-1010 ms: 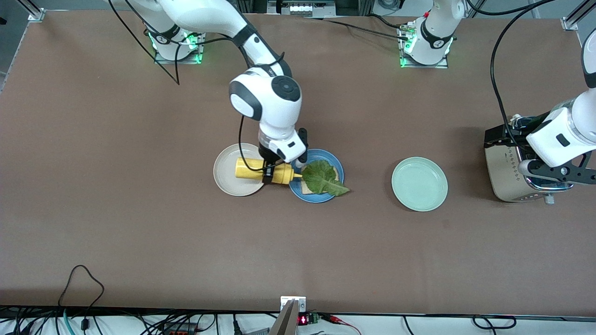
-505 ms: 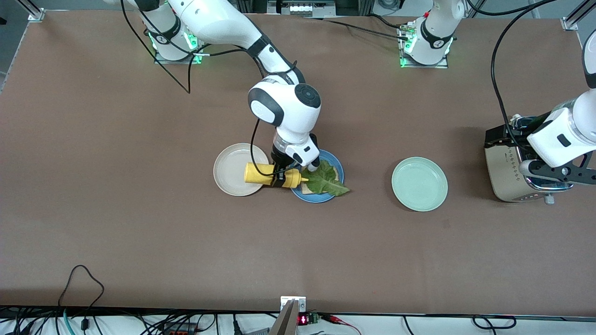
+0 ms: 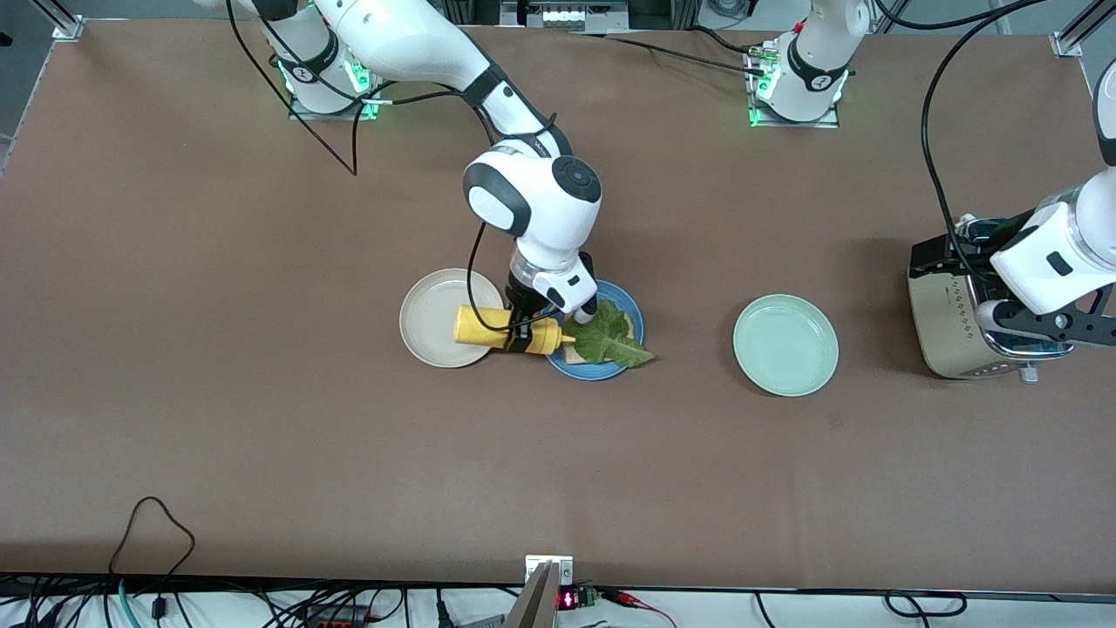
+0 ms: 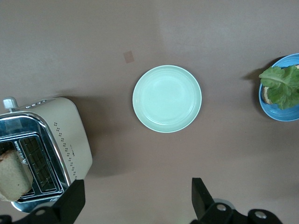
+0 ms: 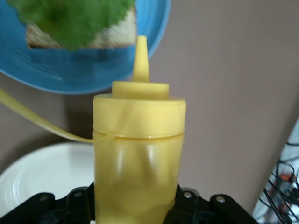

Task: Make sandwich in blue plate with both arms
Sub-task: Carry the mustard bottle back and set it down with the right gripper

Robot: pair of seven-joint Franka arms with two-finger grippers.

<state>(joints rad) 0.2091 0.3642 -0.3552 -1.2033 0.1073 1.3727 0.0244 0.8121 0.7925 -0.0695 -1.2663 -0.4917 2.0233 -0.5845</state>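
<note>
Toward the right arm's end of the desk point(image 3: 218, 349) a cream-white plate point(image 3: 432, 318) sits just beside the blue plate point(image 3: 586, 366), which carries a bread slice point(image 3: 573, 353) under a lettuce leaf point(image 3: 608, 336). The right pincer point(image 3: 521, 330) grips a yellow squeeze bottle point(image 3: 506, 330) lying level over both plates, nozzle at the leaf. Toward the left arm's end lie a mint-green plate point(image 3: 785, 344) and a toaster point(image 3: 950, 314), the left pincer point(image 4: 135, 205) spread wide above the toaster.
</note>
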